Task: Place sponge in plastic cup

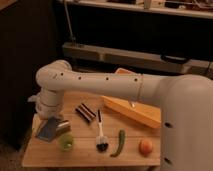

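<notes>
— Where is the sponge (46,131) found?
— It is taken to be the bluish flat piece seen under the gripper (59,125), just beside the green plastic cup (66,142).
— Is it gripped?
— That cannot be told; the gripper is held well above the table, probably for a short carry.

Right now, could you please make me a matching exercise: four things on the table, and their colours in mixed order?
Things:
1 plastic cup
2 round fruit
3 long tray
4 brush

Colours:
a orange
b white and black
c green
d yellow

Pairs: 1-c; 2-a; 3-d; 4-b.

The gripper hangs at the left side of the table, just behind the cup.
</notes>
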You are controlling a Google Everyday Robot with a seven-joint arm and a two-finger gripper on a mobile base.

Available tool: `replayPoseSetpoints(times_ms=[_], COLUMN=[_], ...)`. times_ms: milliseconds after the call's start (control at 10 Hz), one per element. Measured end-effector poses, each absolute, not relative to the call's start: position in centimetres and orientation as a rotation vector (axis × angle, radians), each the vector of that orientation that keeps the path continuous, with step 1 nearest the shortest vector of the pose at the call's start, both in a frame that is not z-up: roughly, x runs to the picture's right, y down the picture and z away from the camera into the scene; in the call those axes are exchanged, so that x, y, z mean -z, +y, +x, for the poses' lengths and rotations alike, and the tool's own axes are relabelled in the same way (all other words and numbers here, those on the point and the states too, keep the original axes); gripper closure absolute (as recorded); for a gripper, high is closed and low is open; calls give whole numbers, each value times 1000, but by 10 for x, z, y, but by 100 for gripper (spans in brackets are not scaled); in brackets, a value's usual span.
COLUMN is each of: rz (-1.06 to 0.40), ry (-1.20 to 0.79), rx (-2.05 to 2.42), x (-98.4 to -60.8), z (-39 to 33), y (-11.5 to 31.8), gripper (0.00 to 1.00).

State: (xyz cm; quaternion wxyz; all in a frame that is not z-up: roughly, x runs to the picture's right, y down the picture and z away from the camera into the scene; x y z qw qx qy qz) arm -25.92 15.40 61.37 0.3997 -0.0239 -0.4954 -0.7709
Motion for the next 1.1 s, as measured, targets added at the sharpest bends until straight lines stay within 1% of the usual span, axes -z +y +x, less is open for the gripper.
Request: replayPoseSetpoints(times_ms=[500,700,900,1100], rz=[-144,-128,-95,-111], ry=[-1338,-1385,-1378,-1348], rx=[1886,1827,1800,1795], x=[-666,-677,-674,-671], z=[-264,-259,-246,-233], y=[195,201,198,198], gripper=[100,100,100,100])
